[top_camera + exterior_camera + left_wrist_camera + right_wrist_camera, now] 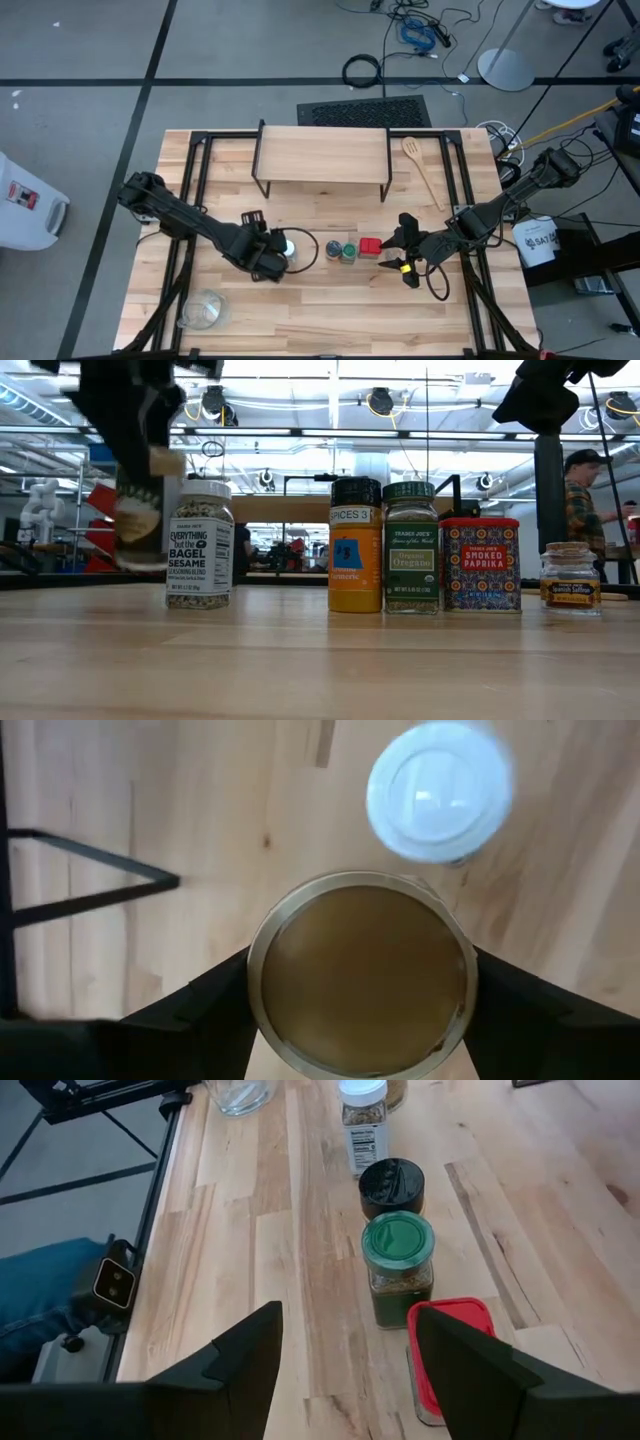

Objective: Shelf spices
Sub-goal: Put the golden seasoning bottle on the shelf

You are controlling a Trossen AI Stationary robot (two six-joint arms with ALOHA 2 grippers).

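My left gripper (pixel 268 256) is shut on a jar with a tan lid (pixel 362 975), just left of the white-lidded sesame jar (pixel 288 247). To the right, a black-lidded jar (pixel 355 545), a green-lidded jar (pixel 398 1265) and a red square tin (pixel 370 246) stand in a row on their bases. A small brown-lidded saffron jar (pixel 570 575) stands at the row's right end. My right gripper (pixel 345 1350) is open above the table, just right of the red tin and touching nothing. The shelf (pixel 322 155) stands at the far side with nothing on its plank. My left gripper pinches the tan-lidded jar between its two fingers (pixel 200 1010), one on each side of its body just under the lid rim (pixel 255 990). The fingers come from above, pointing down. In the low view the jar (pixel 138 520) hangs clear of the table, slightly tilted.
A clear glass bowl (pixel 205 310) sits near the table's near left corner. A wooden spoon (pixel 425 170) lies right of the shelf. Bare wood lies between the jar row and the shelf. A person (pixel 580 500) stands in the room beyond the table.
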